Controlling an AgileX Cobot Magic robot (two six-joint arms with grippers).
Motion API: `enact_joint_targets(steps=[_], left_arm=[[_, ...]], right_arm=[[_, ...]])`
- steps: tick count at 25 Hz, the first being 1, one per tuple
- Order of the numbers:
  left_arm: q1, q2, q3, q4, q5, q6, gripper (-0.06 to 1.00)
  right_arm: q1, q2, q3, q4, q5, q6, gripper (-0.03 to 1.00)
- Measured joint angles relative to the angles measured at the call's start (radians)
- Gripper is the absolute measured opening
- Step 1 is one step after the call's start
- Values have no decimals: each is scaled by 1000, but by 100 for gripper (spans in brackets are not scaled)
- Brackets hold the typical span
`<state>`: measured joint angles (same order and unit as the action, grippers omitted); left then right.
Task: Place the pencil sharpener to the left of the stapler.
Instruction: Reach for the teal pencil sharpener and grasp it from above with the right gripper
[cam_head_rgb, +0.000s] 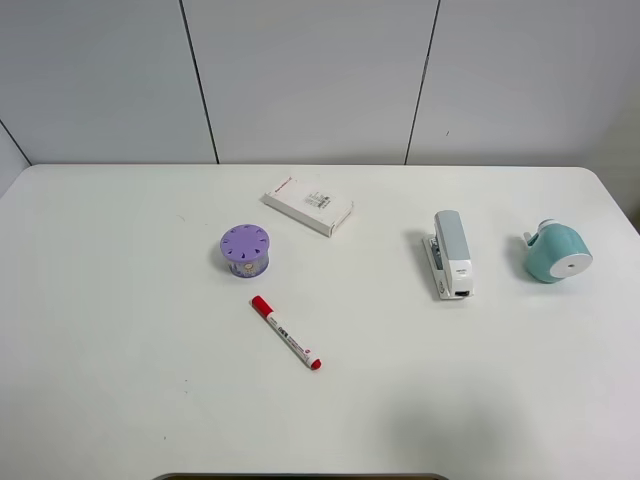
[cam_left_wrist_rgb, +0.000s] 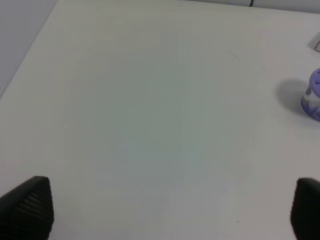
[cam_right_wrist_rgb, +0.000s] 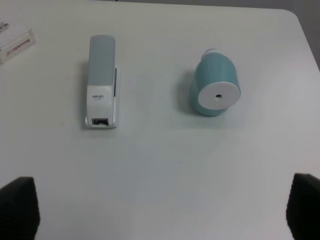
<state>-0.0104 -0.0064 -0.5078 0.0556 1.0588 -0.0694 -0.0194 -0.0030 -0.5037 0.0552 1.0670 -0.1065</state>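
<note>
The teal pencil sharpener (cam_head_rgb: 556, 251) lies on its side at the table's right, its flat white face (cam_right_wrist_rgb: 218, 95) turned toward the front. To its left, apart from it, lies the slim grey and white stapler (cam_head_rgb: 449, 254), also clear in the right wrist view (cam_right_wrist_rgb: 101, 81). Neither arm shows in the exterior high view. My right gripper (cam_right_wrist_rgb: 162, 212) is open, its dark fingertips (cam_right_wrist_rgb: 20, 207) wide apart above bare table, short of both objects. My left gripper (cam_left_wrist_rgb: 172, 210) is open too, over bare table far from them.
A purple round cylinder with holes (cam_head_rgb: 245, 249) stands left of centre, its edge showing in the left wrist view (cam_left_wrist_rgb: 312, 96). A flat white box (cam_head_rgb: 308, 205) lies behind it. A red-capped marker (cam_head_rgb: 286, 333) lies in front. The white table (cam_head_rgb: 120, 380) ends near the sharpener on the right.
</note>
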Motion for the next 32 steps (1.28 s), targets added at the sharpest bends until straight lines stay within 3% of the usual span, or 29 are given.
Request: enact_joint_targets(steps=[32], left_arm=[[0,0,0,0,0,0,95]], right_arm=[[0,0,0,0,0,0,99]])
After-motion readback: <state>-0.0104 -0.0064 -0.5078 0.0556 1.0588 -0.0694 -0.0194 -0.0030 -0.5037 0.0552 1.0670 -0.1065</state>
